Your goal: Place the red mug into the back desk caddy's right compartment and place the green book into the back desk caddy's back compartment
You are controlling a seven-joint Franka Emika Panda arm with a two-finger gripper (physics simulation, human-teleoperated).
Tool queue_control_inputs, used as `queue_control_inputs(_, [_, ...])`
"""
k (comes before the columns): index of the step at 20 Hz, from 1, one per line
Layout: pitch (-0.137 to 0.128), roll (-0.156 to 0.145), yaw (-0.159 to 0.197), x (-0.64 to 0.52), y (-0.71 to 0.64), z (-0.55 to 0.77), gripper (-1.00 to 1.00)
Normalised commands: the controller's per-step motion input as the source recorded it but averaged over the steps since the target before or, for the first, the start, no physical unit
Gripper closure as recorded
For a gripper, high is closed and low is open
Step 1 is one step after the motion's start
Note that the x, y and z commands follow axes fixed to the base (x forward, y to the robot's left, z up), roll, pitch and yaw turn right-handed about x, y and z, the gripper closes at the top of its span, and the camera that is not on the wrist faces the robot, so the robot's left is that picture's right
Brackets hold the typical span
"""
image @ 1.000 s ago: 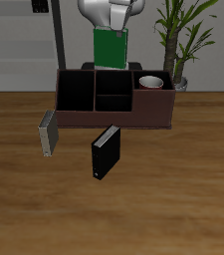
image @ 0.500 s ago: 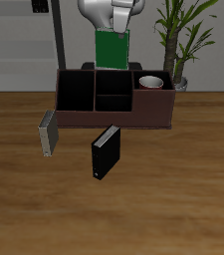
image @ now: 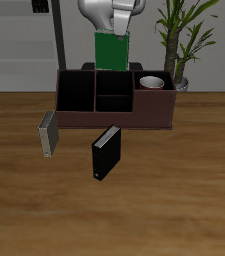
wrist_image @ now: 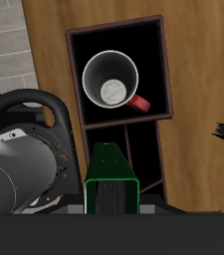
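Already the red mug [image: 152, 83] sits in the right compartment [wrist_image: 116, 70] of the back desk caddy [image: 114, 118], so the book step is in hand. Above the caddy's rear, the fingers [image: 112, 27] are clamped on the green book [image: 111, 50], held upright. Next, I judge, it must be lined up over the back compartment [image: 111, 82] and lowered straight in.

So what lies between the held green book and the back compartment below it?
Nothing: the exterior view shows only open air between the green book and the back compartment.
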Motion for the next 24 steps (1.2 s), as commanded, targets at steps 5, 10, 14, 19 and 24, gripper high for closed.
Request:
queue_control_inputs(5, [0.003, 0.001, 0.000, 0.00, -0.01, 0.01, 1.00])
queue_control_inputs(10, [0.003, -0.007, -0.008, 0.05, -0.03, 0.00, 1.00])
queue_control_inputs(14, [0.011, 0.017, -0.009, 0.07, 0.05, -0.07, 1.00])
queue_control_inputs(19, [0.010, 0.026, -0.001, 0.00, 0.08, -0.03, 1.00])
queue_control_inputs(24, [0.016, 0.031, 0.004, 0.02, 0.08, -0.06, 1.00])
